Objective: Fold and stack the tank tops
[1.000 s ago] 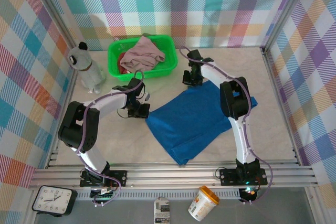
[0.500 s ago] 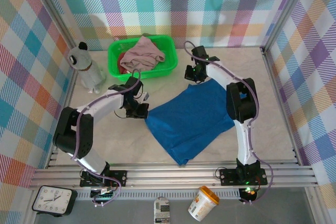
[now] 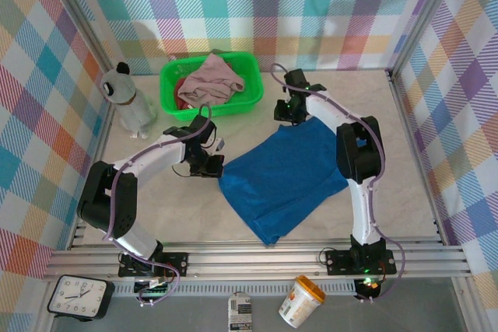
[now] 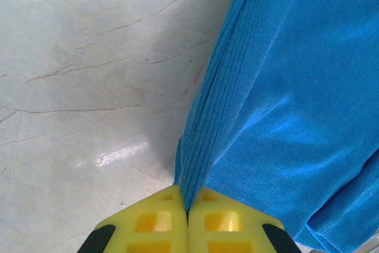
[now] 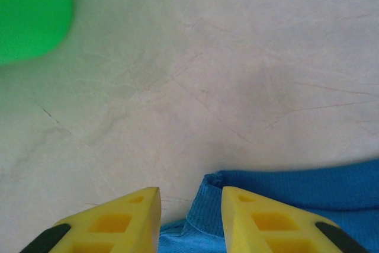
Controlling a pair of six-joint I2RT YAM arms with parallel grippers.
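Left gripper pinched tight; right gripper parted

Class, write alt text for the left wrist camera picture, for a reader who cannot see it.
The left gripper, its two yellow fingers pressed together, pinches a ribbed edge of the royal blue tank top. The cloth spreads up and to the right; the pale, veined table shows on the left.

Blue tank top spread flat; left hand at left corner, right hand at far corner.
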